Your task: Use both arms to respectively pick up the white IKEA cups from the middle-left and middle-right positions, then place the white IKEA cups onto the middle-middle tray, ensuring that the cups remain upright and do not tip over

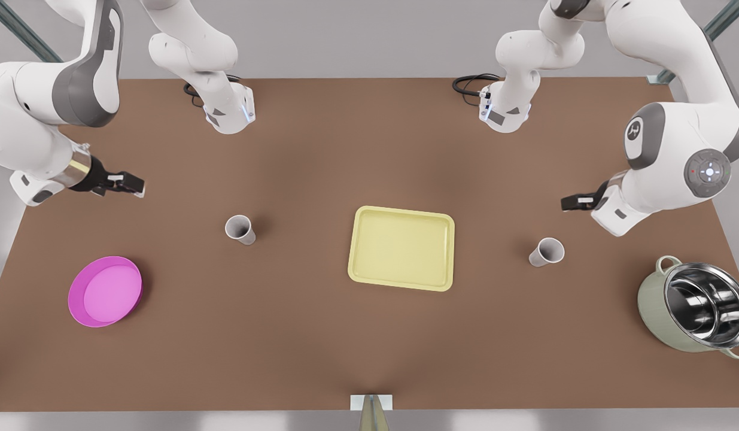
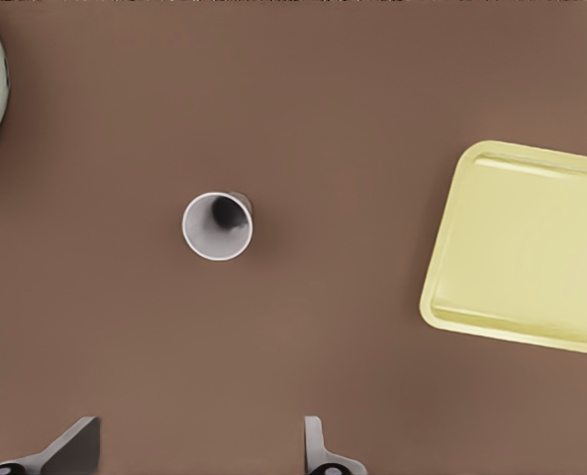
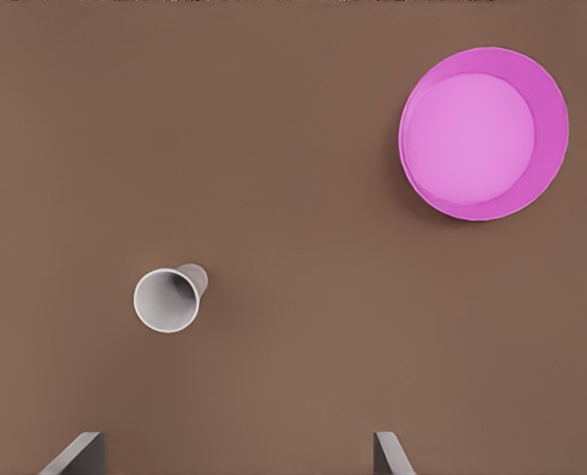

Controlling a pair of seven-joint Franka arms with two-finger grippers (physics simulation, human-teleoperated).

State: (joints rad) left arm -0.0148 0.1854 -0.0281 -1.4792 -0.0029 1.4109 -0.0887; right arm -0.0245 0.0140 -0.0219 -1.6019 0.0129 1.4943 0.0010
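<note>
The left gripper hangs above the table, out past the cup on the front view's right, on the side away from the tray. Its fingers are spread wide apart and hold nothing; in its wrist view that cup stands upright on the bare table ahead of them, with the tray well off to one side. The right gripper hovers out past the other cup, likewise on the side away from the tray, and its fingers are also parted and empty. In its wrist view that cup stands upright, apart from both fingers.

The yellow tray lies flat in the middle of the table with a cup on either side of it, each well apart from its rim. A pink dish sits beyond the cup on the front view's left, nearer the table's front edge. A steel-lined pot with handles stands beyond the cup on the front view's right.
</note>
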